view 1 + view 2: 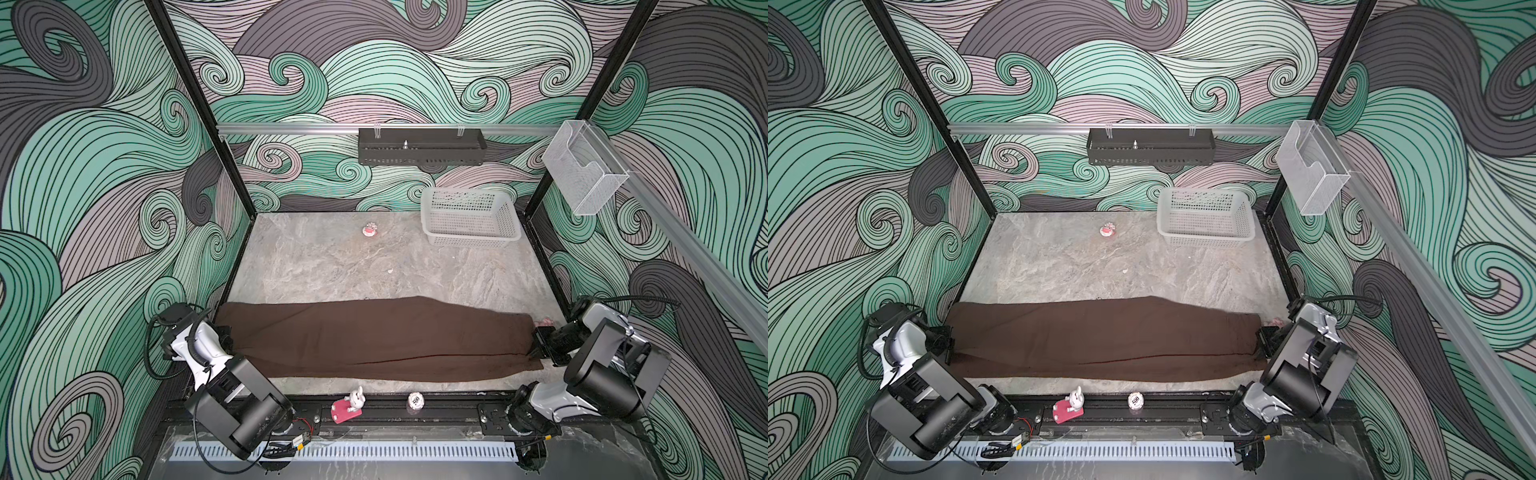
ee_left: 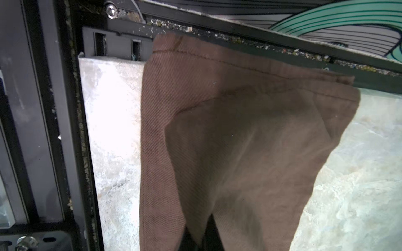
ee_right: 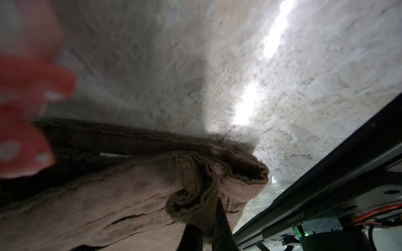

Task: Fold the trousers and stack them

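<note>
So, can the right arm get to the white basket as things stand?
Probably yes, once free: mostly bare table lies between the right arm and the basket in the far right corner. For now its jaws pinch the trousers' end.

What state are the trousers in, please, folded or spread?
Folded once lengthwise: the trousers lie as one long strip, leg upon leg, not yet folded crosswise.

Grey marbled tabletop (image 1: 332,266); behind it, swirl-patterned teal, mauve and grey walls (image 1: 374,83), silver rail (image 1: 291,128), black perforated shelf (image 1: 419,146); white wire-mesh holder (image 1: 582,174) above its far right corner.
</note>
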You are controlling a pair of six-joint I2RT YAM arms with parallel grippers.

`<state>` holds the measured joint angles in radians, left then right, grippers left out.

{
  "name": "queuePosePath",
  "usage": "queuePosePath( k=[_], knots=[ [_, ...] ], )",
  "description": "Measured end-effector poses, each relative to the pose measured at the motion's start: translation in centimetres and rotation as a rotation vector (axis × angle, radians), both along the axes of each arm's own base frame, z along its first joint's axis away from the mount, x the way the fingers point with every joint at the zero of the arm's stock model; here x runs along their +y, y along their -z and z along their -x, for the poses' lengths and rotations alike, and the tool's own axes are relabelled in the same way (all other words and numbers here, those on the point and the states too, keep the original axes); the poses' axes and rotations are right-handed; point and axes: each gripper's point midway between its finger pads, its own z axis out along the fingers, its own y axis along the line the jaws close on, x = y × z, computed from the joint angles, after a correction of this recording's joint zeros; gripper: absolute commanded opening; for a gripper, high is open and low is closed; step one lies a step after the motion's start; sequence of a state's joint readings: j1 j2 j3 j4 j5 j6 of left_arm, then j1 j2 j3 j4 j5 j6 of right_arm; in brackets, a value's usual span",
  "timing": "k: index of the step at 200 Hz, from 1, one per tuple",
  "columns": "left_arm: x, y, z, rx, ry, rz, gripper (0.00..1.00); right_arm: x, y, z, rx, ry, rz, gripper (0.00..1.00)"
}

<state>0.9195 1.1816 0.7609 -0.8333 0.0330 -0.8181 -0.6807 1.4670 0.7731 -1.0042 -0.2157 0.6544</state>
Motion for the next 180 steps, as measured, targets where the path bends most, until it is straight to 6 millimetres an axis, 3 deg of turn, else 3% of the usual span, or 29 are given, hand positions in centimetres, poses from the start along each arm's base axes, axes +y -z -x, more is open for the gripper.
queuePosePath(
  k=[22, 37, 47, 72, 107, 140, 180],
  knots=[
    [0.1, 0.2, 0.2, 0.003, -0.007, 0.003, 0.13, -0.1, 0.1, 0.2, 0.009, -0.008, 0.002, 0.35],
    [0.2, 0.3, 0.2, 0.006, -0.007, 0.004, 0.41, -0.2, 0.2, 0.2, 0.009, -0.015, 0.008, 0.41],
    [0.3, 0.4, 0.2, 0.006, -0.008, 0.006, 0.53, -0.3, 0.2, 0.2, 0.008, -0.013, 0.010, 0.45],
    [0.3, 0.3, 0.2, 0.003, -0.012, 0.007, 0.69, -0.3, 0.1, 0.1, 0.003, -0.015, 0.015, 0.56],
    [0.5, -0.4, -0.2, -0.016, -0.015, 0.005, 0.77, -0.3, 0.0, 0.2, 0.003, -0.010, 0.017, 0.71],
    [0.8, -1.5, -1.2, -0.063, -0.011, 0.004, 0.80, 0.3, -0.7, -0.3, -0.016, -0.009, 0.015, 0.74],
    [0.2, -2.4, -2.6, -0.108, 0.009, 0.023, 0.80, 1.9, -4.8, -4.6, -0.128, -0.095, 0.052, 0.76]
  ],
)
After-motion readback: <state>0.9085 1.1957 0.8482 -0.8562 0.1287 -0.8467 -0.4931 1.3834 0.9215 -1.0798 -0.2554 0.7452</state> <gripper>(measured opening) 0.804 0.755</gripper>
